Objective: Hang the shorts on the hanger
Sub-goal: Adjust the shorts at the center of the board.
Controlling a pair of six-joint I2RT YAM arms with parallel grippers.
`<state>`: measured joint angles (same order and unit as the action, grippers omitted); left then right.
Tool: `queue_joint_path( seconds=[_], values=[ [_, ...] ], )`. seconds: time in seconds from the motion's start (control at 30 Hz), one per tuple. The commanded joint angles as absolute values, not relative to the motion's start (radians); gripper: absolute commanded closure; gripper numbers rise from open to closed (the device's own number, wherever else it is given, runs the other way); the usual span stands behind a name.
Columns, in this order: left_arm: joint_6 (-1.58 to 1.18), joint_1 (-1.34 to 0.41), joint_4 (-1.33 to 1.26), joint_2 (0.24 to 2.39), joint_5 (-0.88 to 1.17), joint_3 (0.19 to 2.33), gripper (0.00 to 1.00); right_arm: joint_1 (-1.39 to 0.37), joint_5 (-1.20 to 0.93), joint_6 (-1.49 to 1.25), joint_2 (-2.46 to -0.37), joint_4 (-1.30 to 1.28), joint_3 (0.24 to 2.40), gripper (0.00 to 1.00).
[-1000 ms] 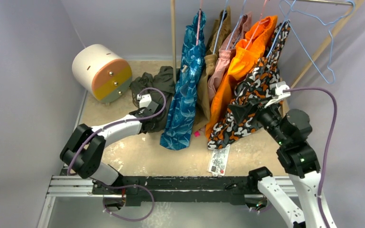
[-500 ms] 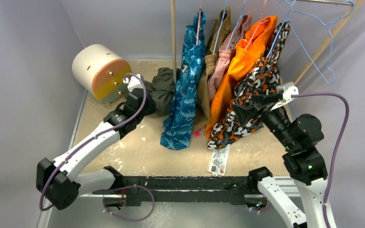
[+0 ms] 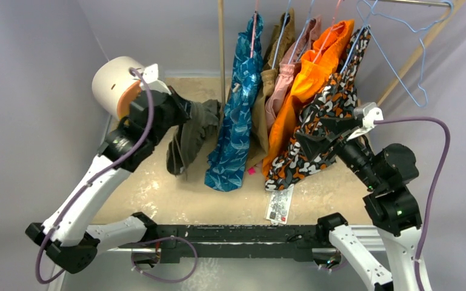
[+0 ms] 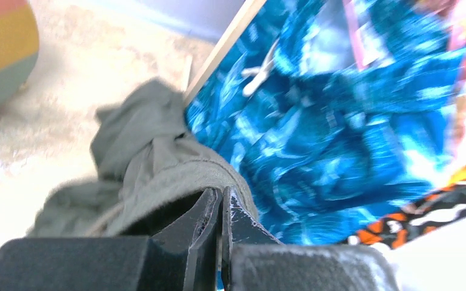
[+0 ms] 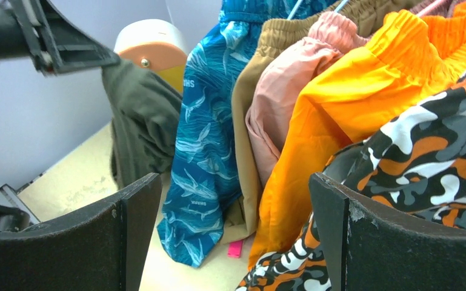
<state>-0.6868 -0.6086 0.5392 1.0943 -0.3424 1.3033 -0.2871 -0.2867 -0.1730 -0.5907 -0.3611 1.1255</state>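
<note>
"Where are the shorts (image 3: pixel 189 136)?"

"They hang bunched from my left hand (image 4: pixel 221 197), which is pinched shut on one fold."

"What could go wrong?"

"It's a thin grip, so the fabric could slip free. The blue patterned shorts (image 3: pixel 236 121) just right of that hand could snag them. The hanger (image 3: pixel 390 65) is far to its right, past my right hand (image 5: pixel 233 182), which gapes wide and empty."

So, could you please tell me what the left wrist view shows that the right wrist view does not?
Only the left wrist view shows the wooden pole beside the shorts. Only the right wrist view shows the right hand, open, and a small pink item on the table. Both show the left hand shut on the shorts, the blue patterned shorts and the round drum.
</note>
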Motion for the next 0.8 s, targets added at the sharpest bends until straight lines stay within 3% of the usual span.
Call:
queue_joint_path(
  seconds=[0.0, 0.17, 0.33, 0.43, 0.47, 0.5, 0.57, 0.77],
  values=[
    [-0.638, -0.608, 0.552, 1.008, -0.309, 1.472, 1.0, -0.284, -0.361, -0.138, -0.618, -0.324, 1.176, 0.07],
    [-0.701, -0.607, 0.53, 0.924, -0.135, 1.366, 1.0, -0.284, -0.501, -0.163, -0.636, -0.286, 1.143, 0.09],
    [-0.867, -0.609, 0.294, 0.828, 0.12, 0.991, 1.0, -0.284, -0.54, -0.176, -0.702, -0.257, 1.108, 0.1],
    [-0.903, -0.609, 0.23, 0.822, 0.147, 0.823, 1.0, -0.292, -0.557, -0.192, -0.767, -0.218, 1.098, 0.1],
    [-0.884, -0.61, 0.269, 0.825, 0.115, 0.818, 0.89, -0.298, -0.547, -0.191, -0.793, -0.217, 1.105, 0.12],
    [-0.86, -0.61, 0.318, 0.827, 0.056, 0.832, 0.7, -0.313, -0.511, -0.183, -0.825, -0.231, 1.116, 0.14],
    [-0.802, -0.61, 0.435, 0.824, -0.04, 0.887, 0.47, -0.387, -0.393, -0.148, -0.893, -0.278, 1.149, 0.16],
    [-0.673, -0.61, 0.64, 0.787, -0.303, 1.052, 0.31, -0.922, 0.158, -0.093, -1.082, -0.29, 1.266, 0.13]
  ],
)
